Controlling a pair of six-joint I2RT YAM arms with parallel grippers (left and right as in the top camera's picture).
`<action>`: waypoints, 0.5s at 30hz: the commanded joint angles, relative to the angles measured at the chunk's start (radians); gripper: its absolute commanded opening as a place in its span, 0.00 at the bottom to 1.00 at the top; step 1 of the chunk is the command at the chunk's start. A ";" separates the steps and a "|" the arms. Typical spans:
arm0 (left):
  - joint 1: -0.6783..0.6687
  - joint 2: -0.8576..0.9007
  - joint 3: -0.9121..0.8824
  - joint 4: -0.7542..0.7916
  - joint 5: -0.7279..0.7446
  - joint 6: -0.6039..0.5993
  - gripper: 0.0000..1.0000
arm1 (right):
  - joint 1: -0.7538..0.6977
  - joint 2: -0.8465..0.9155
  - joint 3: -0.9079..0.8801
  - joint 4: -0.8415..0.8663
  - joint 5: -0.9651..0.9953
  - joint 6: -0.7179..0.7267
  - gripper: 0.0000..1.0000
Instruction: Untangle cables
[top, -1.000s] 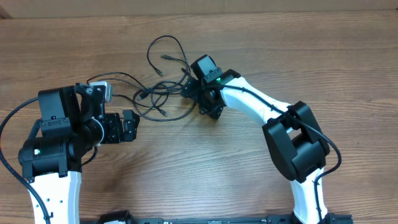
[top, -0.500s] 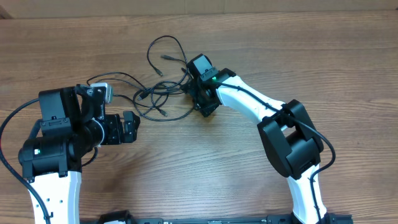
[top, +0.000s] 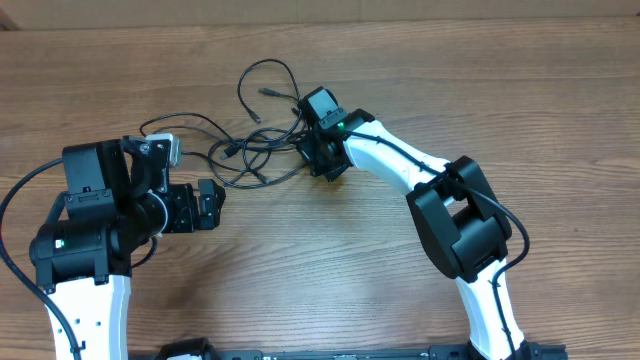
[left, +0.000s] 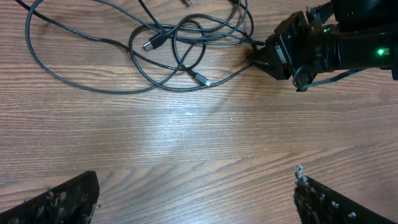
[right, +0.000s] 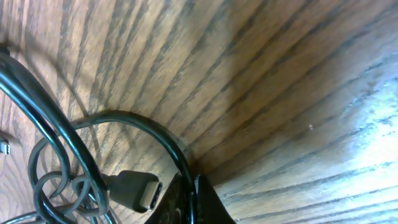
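The cables (top: 255, 150) lie in one loose tangle on the worktop (top: 330, 290), in the far middle part of it, between the two arms and closer to the right one. They are thin black cords that cross each other in several loops, and a few small plug ends stick out of the heap. One plug (right: 140, 191) with a silver tip lies just beside the right fingers (right: 194, 202).

Such cords look very light and soft. They will probably follow any pull without resistance, but the loops may tighten into a knot if one strand is pulled too fast. The round jacket seems smooth, so a strand could slip out of a weak pinch. I think a good place to hold is a free strand at the edge of the tangle, or the cord just behind a plug, where the thicker body stops it from sliding through.

The right fingers are closed together at the right edge of the tangle, and in the right wrist view a curved strand runs into them, so they seem to pinch one cord there. The left fingers (left: 65, 200) are spread wide and hold nothing; they hang over bare wood, well apart from the cables.
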 joint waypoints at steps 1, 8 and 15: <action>0.000 -0.005 0.003 -0.003 0.004 0.027 1.00 | 0.006 0.263 -0.117 -0.033 -0.075 -0.193 0.04; 0.000 -0.005 0.003 0.006 0.005 0.026 1.00 | -0.022 0.119 -0.032 0.021 -0.190 -0.467 0.04; 0.000 -0.005 0.003 0.044 0.056 0.007 1.00 | -0.059 -0.167 0.154 -0.200 0.010 -0.766 0.04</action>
